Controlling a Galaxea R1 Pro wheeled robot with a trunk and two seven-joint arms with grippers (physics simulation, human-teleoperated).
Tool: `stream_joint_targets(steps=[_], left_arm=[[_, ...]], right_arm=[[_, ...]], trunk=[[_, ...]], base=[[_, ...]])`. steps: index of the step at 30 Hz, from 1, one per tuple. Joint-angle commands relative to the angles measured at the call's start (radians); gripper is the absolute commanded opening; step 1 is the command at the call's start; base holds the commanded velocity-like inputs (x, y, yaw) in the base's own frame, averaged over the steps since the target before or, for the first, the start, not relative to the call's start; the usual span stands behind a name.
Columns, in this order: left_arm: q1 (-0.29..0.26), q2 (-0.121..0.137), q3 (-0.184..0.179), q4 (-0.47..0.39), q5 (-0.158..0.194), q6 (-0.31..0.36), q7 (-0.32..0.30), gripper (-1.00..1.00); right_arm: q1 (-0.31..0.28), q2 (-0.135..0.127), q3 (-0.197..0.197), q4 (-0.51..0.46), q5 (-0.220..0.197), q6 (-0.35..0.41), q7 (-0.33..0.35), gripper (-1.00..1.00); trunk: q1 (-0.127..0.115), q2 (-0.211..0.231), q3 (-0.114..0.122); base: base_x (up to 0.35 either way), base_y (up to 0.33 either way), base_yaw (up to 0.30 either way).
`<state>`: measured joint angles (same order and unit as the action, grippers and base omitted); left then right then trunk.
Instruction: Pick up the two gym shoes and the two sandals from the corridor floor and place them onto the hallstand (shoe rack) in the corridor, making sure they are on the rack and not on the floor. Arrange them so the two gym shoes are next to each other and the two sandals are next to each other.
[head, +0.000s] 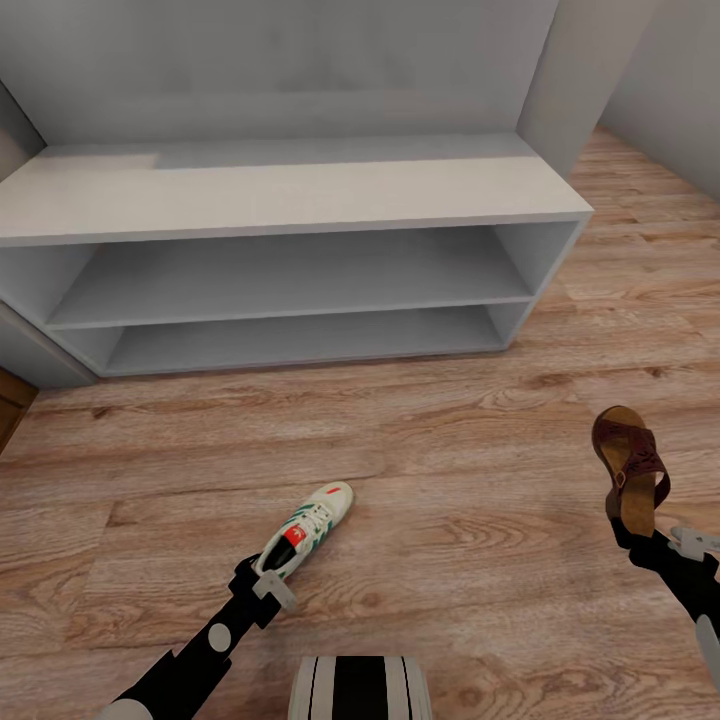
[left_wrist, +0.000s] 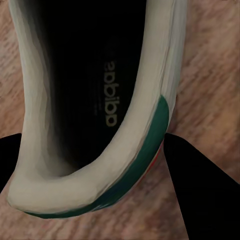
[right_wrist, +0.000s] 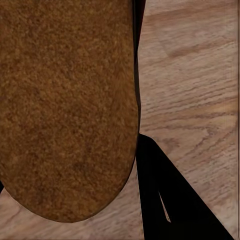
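One gym shoe (head: 305, 533) was held at its heel by the left gripper (head: 268, 582), toe toward the hallstand (head: 300, 190), and one sandal (head: 632, 468) was clamped at its heel in the right gripper (head: 632, 535), above the corridor floor (head: 450, 450). Both sets of jaws were closed on footwear. The carry step seemed in hand; next, each arm would need to reach forward and set its load on the empty rack surface.
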<state>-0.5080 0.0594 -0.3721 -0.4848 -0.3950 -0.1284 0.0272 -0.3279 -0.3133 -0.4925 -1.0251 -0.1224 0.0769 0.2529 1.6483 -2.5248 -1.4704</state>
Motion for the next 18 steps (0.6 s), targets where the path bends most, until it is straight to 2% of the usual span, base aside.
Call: stream_joint_targets(steps=[1, 18], left_arm=[[0.000, 0.000, -0.002, 0.000, -0.013, -0.002, 0.003, -1.00], [0.000, 0.002, 0.001, -0.002, -0.013, -0.003, 0.004, -1.00]], right_arm=[[0.000, 0.000, -0.007, -0.001, -0.014, 0.009, 0.006, -1.00], [0.000, 0.000, -0.015, -0.001, -0.014, 0.009, 0.006, -1.00]], trunk=[[0.000, 0.000, -0.001], [0.000, 0.000, -0.001]], base=[[0.000, 0.000, 0.000], [0.000, 0.000, 0.000]])
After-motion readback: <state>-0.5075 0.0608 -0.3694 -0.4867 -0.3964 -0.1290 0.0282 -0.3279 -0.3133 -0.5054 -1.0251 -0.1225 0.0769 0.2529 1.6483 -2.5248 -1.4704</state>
